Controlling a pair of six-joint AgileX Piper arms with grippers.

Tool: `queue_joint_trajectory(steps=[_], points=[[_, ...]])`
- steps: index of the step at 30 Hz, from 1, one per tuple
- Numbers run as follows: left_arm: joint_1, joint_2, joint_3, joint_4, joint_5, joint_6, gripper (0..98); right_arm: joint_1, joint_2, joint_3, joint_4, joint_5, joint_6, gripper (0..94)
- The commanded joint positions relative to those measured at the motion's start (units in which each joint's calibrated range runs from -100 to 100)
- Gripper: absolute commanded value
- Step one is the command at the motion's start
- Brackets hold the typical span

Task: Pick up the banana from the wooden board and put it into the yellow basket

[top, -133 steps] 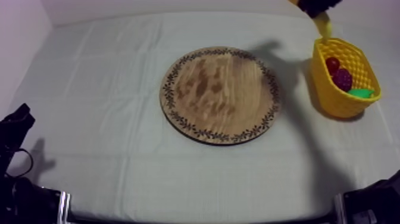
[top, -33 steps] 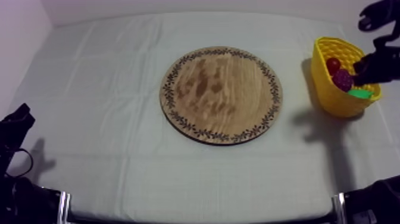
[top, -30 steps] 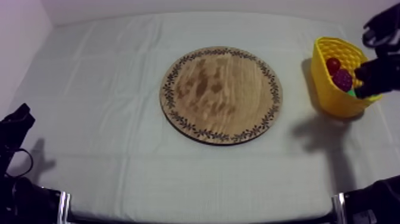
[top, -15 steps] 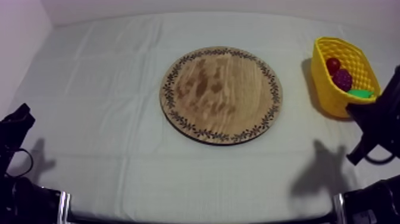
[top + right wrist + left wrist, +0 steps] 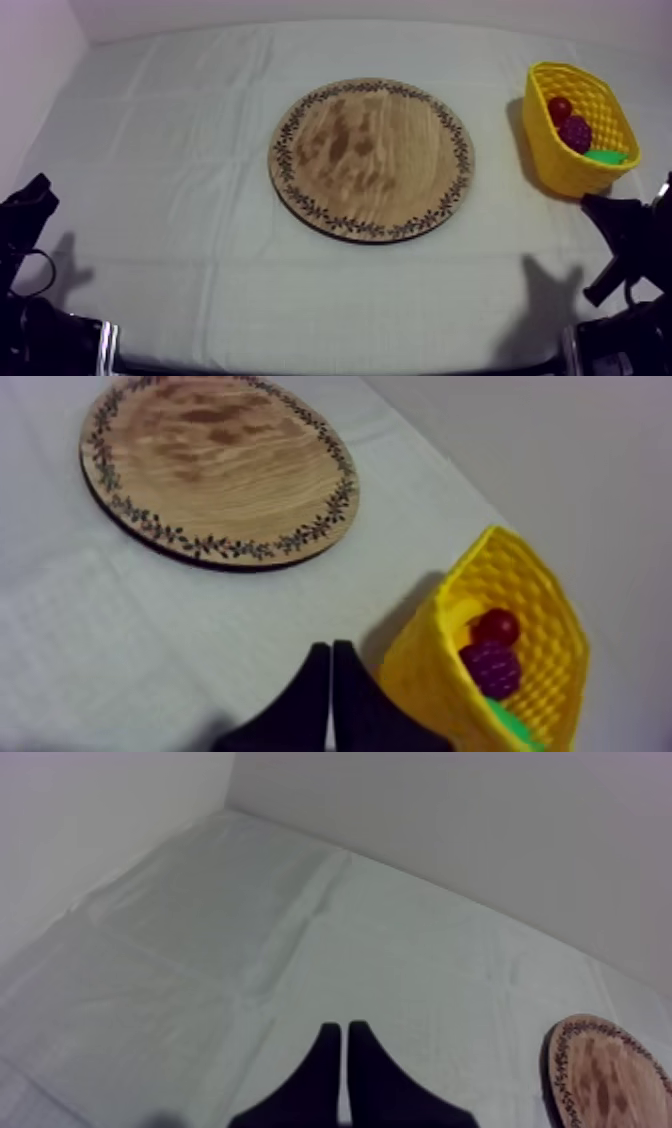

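With the wooden board (image 5: 371, 158) bare, the job looked done; left hand (image 5: 345, 1028) and right hand (image 5: 331, 648) both rested with fingers together.

You have soft, even light on the grey-white cloth (image 5: 200, 150), dimmer toward the top view's corners. The yellow basket (image 5: 560, 165) throws a shadow toward the wooden board (image 5: 370, 158). The left arm (image 5: 25, 220) and right arm (image 5: 625, 235) each cast a faint grey patch inward.
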Motion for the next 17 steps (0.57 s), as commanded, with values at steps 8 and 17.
queue_joint_trajectory(steps=[8, 17], points=[[0.01, 0.0, 0.03, -0.02, 0.0, 0.0, 0.1, -0.93, -0.1, 3.33, 3.93, -10.45, -15.94, 0.4], [0.01, 0.0, 0.03, -0.02, 0.0, 0.0, 0.1, -0.96, -0.11, 3.48, 4.12, -10.86, -10.89, 0.4]])
